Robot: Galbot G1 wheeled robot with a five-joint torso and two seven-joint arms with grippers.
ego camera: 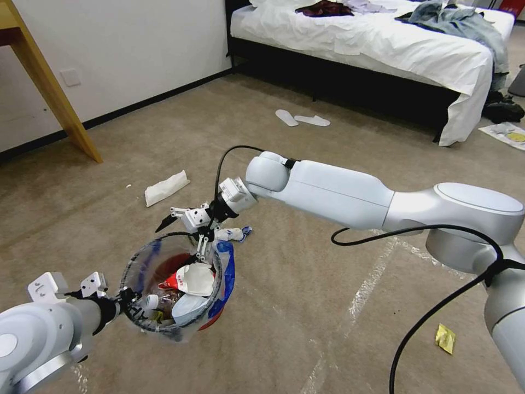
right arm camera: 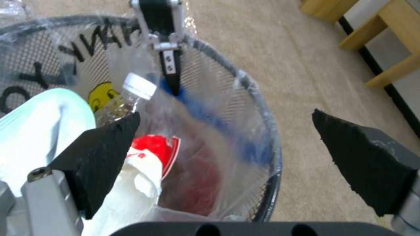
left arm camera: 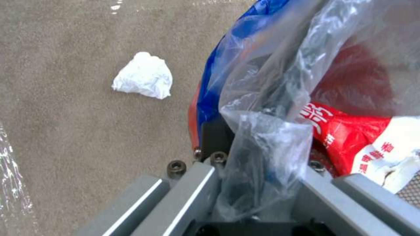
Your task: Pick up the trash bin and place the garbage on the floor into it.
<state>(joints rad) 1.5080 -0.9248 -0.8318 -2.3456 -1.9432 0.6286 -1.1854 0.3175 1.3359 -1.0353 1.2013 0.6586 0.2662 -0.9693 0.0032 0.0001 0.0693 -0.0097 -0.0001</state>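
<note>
The trash bin (ego camera: pixel 221 279), with a dark mesh rim and a clear liner with blue edges, hangs just above the carpet. My left gripper (ego camera: pixel 123 303) is shut on its near rim (left arm camera: pixel 219 88), with the liner bunched between the jaws. Inside lie a red and white wrapper (ego camera: pixel 188 279) and a clear bottle (right arm camera: pixel 137 88). Over the far rim (right arm camera: pixel 271 154) my right gripper (ego camera: pixel 183 238) stands open and empty, its black pads (right arm camera: pixel 105 154) spread wide. Garbage on the floor: a crumpled white tissue (ego camera: pixel 232 234) beside the bin, a folded white tissue (ego camera: pixel 167 187), a yellow scrap (ego camera: pixel 445 338).
A wooden table leg (ego camera: pixel 52 93) stands at the far left by the wall. A bed (ego camera: pixel 383 49) with clothes fills the back right, two white slippers (ego camera: pixel 302 119) before it. Open carpet lies between.
</note>
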